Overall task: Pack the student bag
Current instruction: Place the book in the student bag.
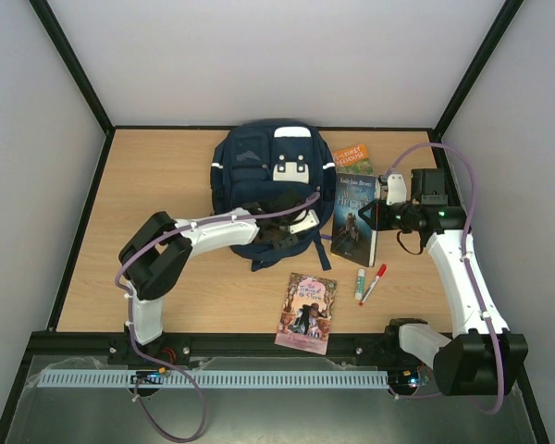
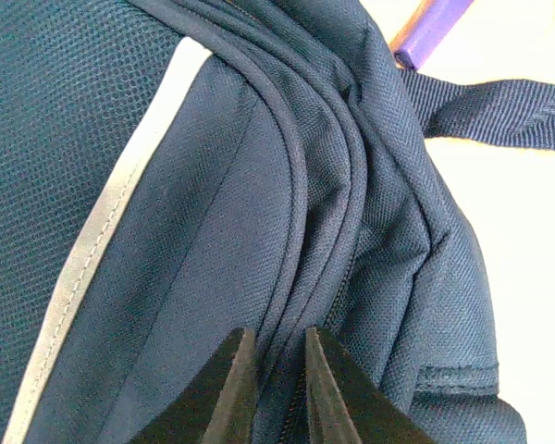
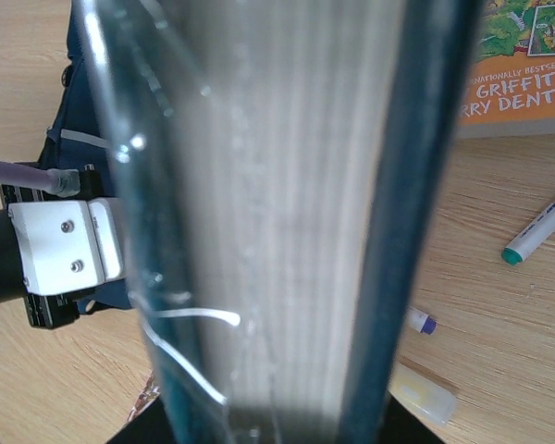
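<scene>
Student bag [image 1: 259,171] lies flat at 12 o'clock on the surface [image 1: 166,287], straps trailing toward 6. Left gripper [image 2: 273,393] sits at the bag's approx 4 o'clock corner, closed down on a ridge of navy fabric along the piping/zip line, w/ a thin fold pinched btwn its fingers [image 2: 229,393]. Can't tell if the zip is open there. Right gripper [image 1: 380,217], at the bag's 3 o'clock, is clamped on the outer long edge of the dark book [image 1: 355,222]. In the right wrist view the page block fills the frame edge-on, and I can't tell if the book is off the surface. Step in hand looks like: L opens the bag's mouth, R feeds the book in. To do it well, make sure L has only the top layer, not both sides of the seam, then pull up and toward 10 so a real gap forms. R should come in from 3 o'clock, low, leading w/ the spine edge, and slowly, since a one-edge grip probably lets a heavy book pivot. Watch the loose straps and the L arm's cable near the entry. Orange book [image 1: 351,155] at 12 of the dark one, red marker [image 1: 374,282] and pink book [image 1: 307,313] toward 6 are best left for later.
</scene>
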